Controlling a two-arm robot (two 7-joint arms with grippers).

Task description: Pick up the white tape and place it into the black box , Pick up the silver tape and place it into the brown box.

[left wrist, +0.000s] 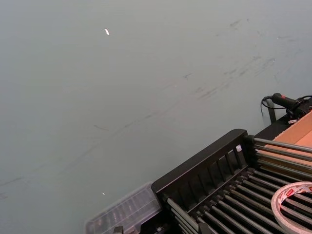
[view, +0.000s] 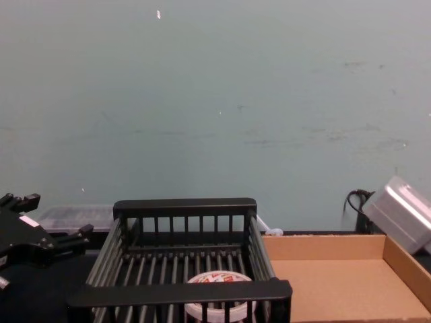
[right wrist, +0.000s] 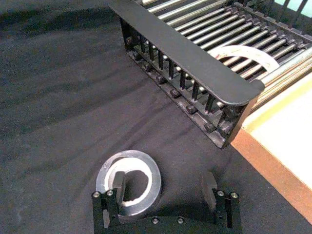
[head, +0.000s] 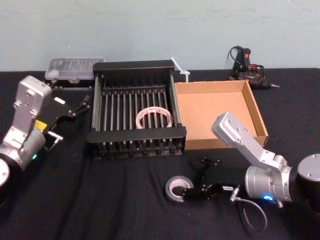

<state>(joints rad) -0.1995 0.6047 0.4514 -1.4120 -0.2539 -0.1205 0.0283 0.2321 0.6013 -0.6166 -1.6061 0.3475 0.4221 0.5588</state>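
The white tape (head: 154,118) lies flat on the slatted floor of the black box (head: 136,136). The silver tape (head: 179,188) rests on the tabletop near its front edge, before the black box's right end. The right gripper (right wrist: 163,187) has its fingers apart, one inside the roll's core; the left gripper (head: 84,103), also apart, hovers beside the black box's left wall.
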